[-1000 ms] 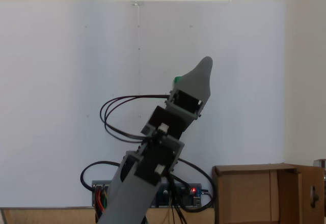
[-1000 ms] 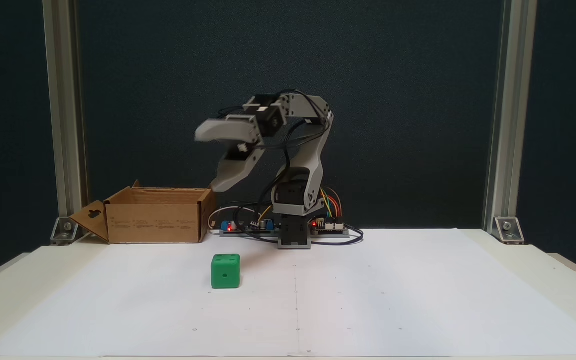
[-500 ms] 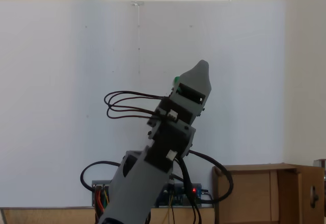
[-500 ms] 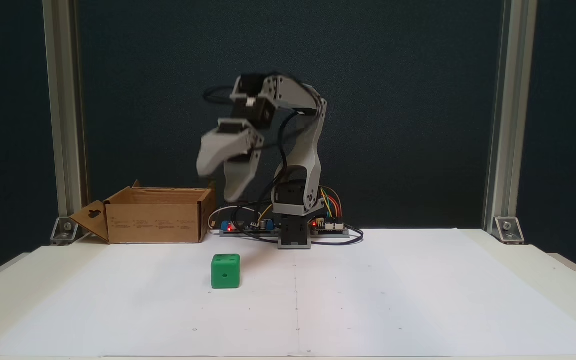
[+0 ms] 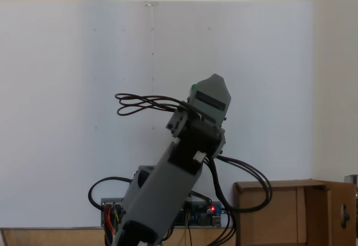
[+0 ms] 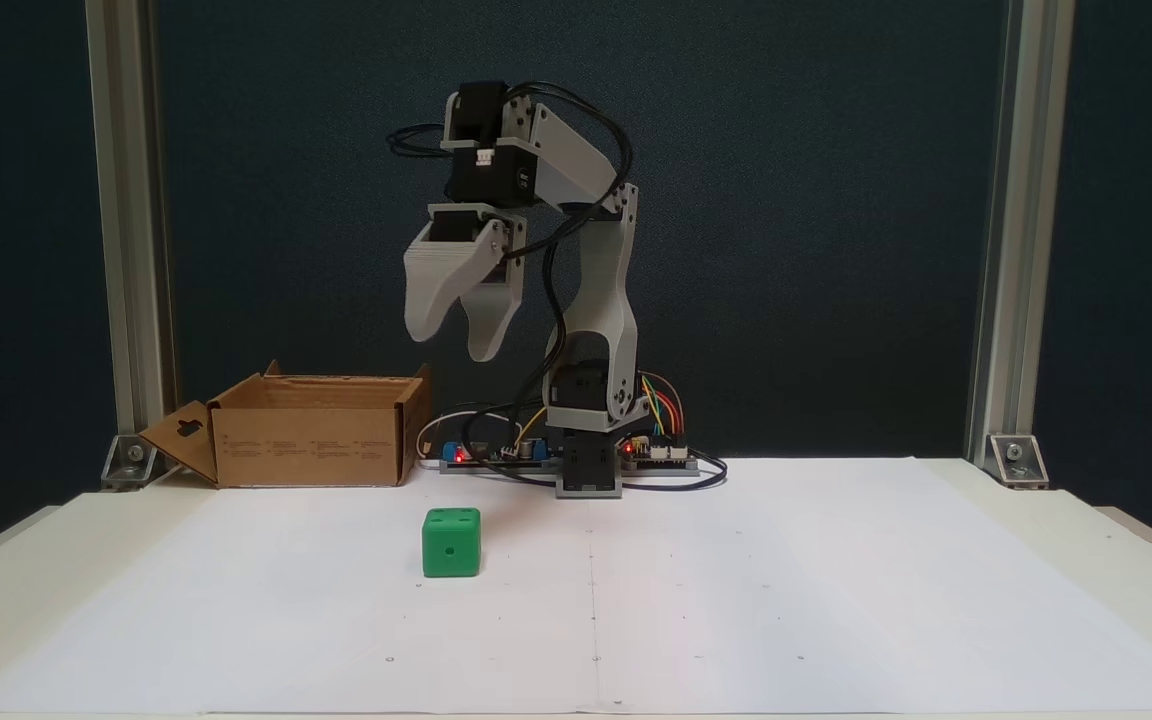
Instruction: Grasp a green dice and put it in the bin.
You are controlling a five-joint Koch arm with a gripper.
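The grey plastic gripper [image 6: 454, 345] hangs high above the table, its two curved fingers [image 6: 431, 290] pointing down with a clear gap between their tips, so the jaws stand apart and grasp nothing. Directly below the fingertips and somewhat toward the camera in the front fixed view sits the small bright green dice with rounded corners [image 6: 452, 542], resting on the white paper sheet [image 6: 736, 600] well clear of the fingers, one pip on its front face and more on top. In a fixed view from above, only a sliver of the green dice [image 5: 193, 86] peeks out just past the edge of the grey finger [image 5: 212, 92], which suggests the gripper is being lined up over it on purpose.

To the left of the fingers and lower, as the front view shows it, stands the brown cardboard box with open flaps [image 6: 311, 432], the bin, set beside the arm's base within easy swing. The fingers are likely spread in readiness to straddle the cube. The step in hand looks like the approach: the grasp is not yet made, and a straight descent seems to be what comes next.
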